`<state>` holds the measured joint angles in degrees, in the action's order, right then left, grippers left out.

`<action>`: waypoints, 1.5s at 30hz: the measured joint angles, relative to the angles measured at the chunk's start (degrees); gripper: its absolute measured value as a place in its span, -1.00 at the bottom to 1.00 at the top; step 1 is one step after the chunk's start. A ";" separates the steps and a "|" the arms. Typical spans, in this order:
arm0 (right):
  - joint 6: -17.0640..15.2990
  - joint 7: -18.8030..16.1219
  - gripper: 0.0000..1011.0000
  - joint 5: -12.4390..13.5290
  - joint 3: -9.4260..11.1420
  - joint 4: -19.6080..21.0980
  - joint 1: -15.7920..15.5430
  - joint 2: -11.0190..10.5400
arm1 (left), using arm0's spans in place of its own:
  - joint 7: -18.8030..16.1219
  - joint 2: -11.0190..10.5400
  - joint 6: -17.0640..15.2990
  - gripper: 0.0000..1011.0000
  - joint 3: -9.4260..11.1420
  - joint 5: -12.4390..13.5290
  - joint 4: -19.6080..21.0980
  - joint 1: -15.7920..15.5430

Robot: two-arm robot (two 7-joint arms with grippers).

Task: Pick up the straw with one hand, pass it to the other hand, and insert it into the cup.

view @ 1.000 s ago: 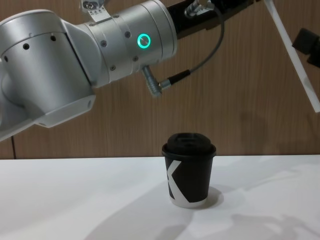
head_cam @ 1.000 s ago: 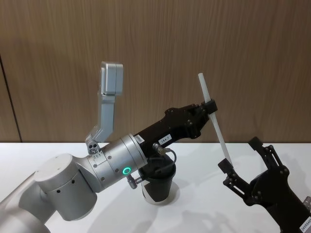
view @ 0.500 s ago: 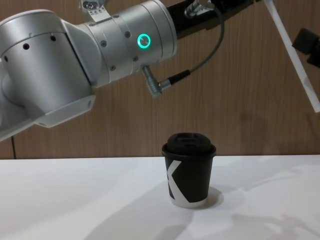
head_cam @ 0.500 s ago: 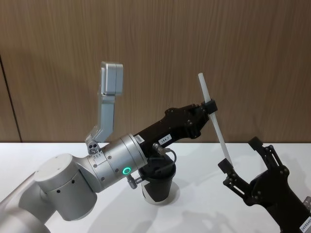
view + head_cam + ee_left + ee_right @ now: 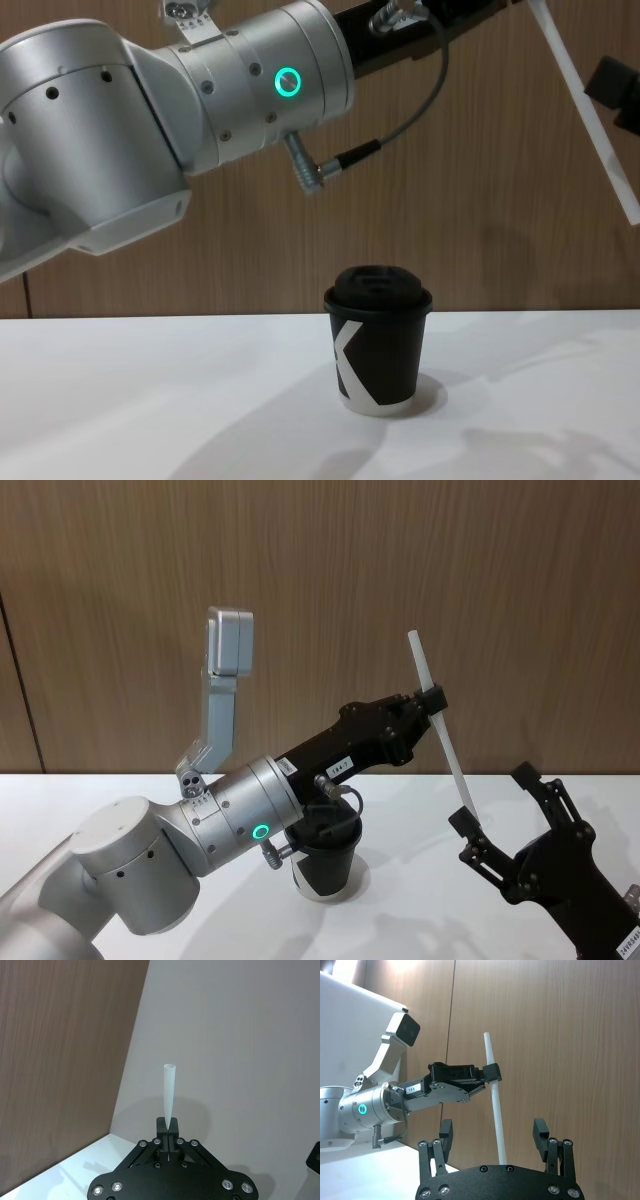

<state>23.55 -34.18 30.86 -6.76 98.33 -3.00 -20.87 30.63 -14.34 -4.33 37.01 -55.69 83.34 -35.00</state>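
My left gripper (image 5: 431,701) is shut on the straw (image 5: 440,725), a long white stick held high and tilted, above and to the right of the cup. In the left wrist view the straw (image 5: 169,1091) sticks out from between the shut fingers (image 5: 161,1131). My right gripper (image 5: 495,800) is open just below, and the straw's lower end hangs between its spread fingers (image 5: 540,1132) without touching them. The black cup (image 5: 378,340) with its domed lid and white "K" stands on the table under the left arm; the cup (image 5: 326,858) is partly hidden by that arm in the head view.
The white table (image 5: 420,880) stretches around the cup. A wood-panel wall rises close behind it. The bulky silver left arm (image 5: 150,120) with its green ring and grey cable hangs over the table's left half.
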 joint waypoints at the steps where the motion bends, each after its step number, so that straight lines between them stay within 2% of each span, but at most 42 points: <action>1: 0.00 0.00 0.98 0.00 0.00 0.00 0.00 0.00 | 0.00 0.00 0.00 -0.99 0.00 0.00 0.00 0.00; 45: 0.00 0.00 0.98 0.00 0.00 0.00 0.00 0.00 | 0.00 0.00 0.00 -0.99 0.00 0.00 0.00 0.00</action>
<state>23.55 -34.18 30.86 -6.76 98.33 -3.00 -20.87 30.62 -14.34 -4.33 37.02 -55.68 83.34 -35.00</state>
